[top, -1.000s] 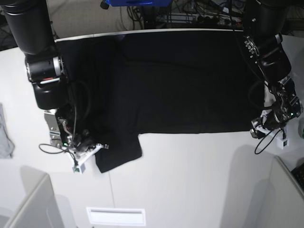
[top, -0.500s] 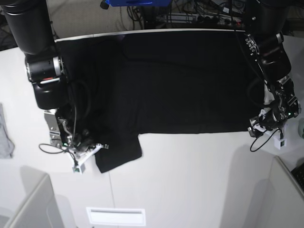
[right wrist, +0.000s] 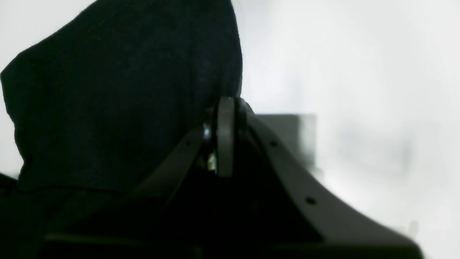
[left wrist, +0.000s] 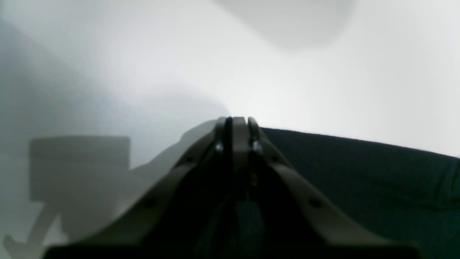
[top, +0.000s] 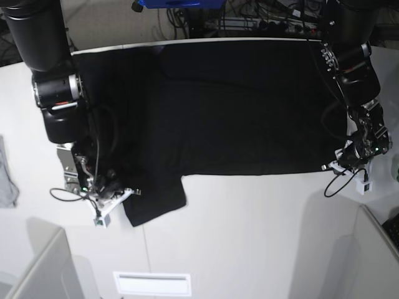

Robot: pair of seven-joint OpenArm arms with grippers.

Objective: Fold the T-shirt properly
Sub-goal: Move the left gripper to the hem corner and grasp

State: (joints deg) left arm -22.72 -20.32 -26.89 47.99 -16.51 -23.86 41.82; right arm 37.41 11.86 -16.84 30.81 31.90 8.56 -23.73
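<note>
The large black cloth T-shirt [top: 230,106] lies flat on the smooth white table [top: 249,237], bare toward the near edge. The right gripper [right wrist: 225,108] is clenched on its sleeve edge, and the left gripper [left wrist: 235,124] is pressed closed at the hem corner.

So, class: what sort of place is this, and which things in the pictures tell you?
Probably a robotics lab: a plain white table with a black T-shirt spread on it, two robot arms over it, and tangled cables behind.

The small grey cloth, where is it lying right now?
In the base view the grey cloth lies at the table's far left edge, left of the right gripper and apart from the black T-shirt.
</note>
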